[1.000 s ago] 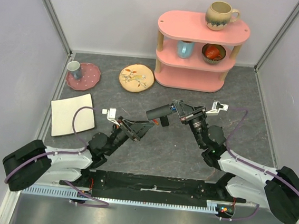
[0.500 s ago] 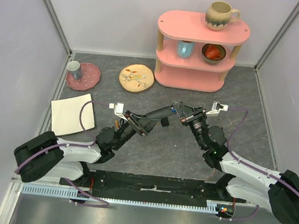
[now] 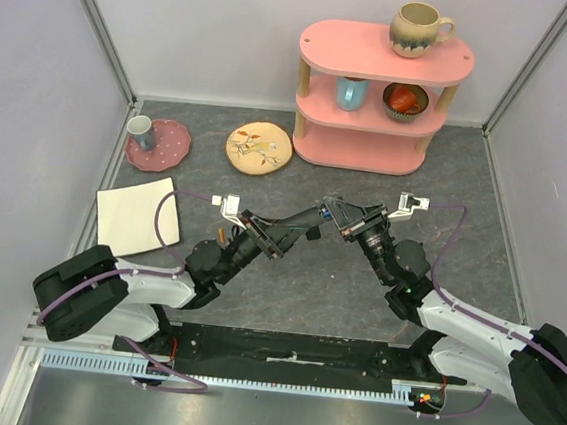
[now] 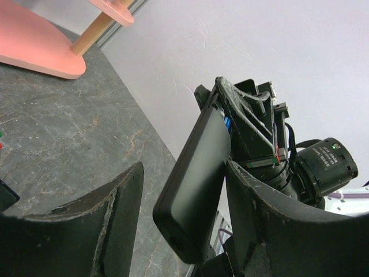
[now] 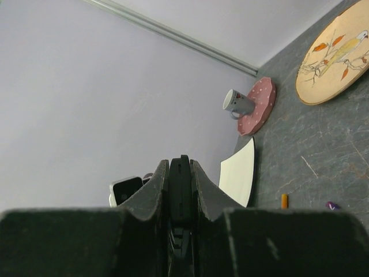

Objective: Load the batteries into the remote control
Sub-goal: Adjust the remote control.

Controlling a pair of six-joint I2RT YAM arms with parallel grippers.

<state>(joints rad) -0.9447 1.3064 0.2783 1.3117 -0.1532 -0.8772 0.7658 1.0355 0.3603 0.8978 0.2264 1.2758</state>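
We see the long slim black matte plastic remote control (image 4: 193, 173) held clear of the dark grey marbled tabletop (image 3: 336, 288), over its middle, lying at a slant between the two arms. The right gripper (image 5: 180, 163) has its jaws clamped on one end of the remote control, pinching its broad faces. The left gripper (image 4: 184, 165) reaches around the other end with its jaws apart: one finger stands clear of the remote with bare space between them, while the other sits right against it, though we cannot tell whether it touches. Down on the tabletop a tiny orange cylindrical battery (image 5: 284, 201) lies near the flat white square plate (image 3: 137, 217) by the left edge, and a small purple-looking piece (image 5: 331, 205) sits just beside the battery, too small for us to name.
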